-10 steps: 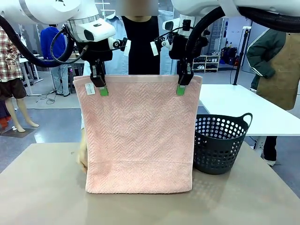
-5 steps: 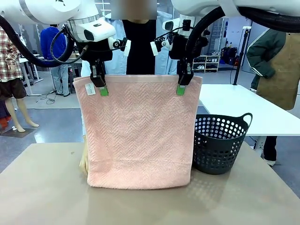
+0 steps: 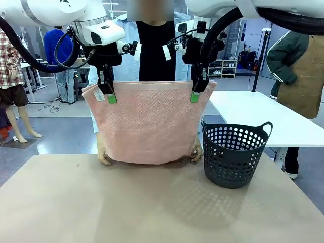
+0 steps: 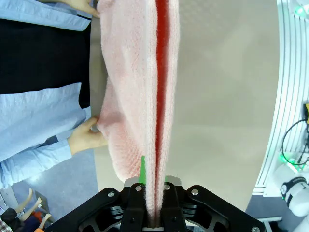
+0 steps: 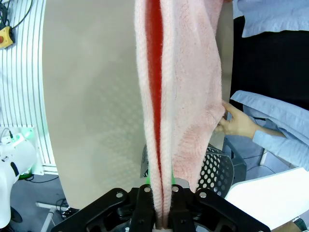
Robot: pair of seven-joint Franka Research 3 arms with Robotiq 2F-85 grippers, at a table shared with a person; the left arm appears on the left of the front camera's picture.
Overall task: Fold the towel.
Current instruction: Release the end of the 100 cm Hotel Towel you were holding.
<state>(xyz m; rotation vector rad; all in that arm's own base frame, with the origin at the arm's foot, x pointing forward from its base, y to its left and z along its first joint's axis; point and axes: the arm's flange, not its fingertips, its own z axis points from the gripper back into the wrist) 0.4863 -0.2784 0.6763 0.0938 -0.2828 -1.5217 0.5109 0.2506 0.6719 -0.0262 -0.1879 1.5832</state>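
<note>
Tan table (image 3: 152, 212) | both arms high, left gripper (image 3: 108, 94) and right gripper (image 3: 196, 92) point down, each clamped on hanging towel (image 3: 152, 121) top edge | person's hands (image 3: 104, 156) hold its bottom corners | tag (image 3: 98, 94) unreadable

A dark grey perforated basket (image 3: 234, 154) stands on the beige table (image 3: 152, 212).

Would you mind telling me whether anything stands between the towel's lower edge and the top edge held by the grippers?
Nothing visible does. The left gripper and right gripper are shut on the towel at its top edge. The person's hands hold its lower corners, and the basket stands aside, to the robot's right.
</note>
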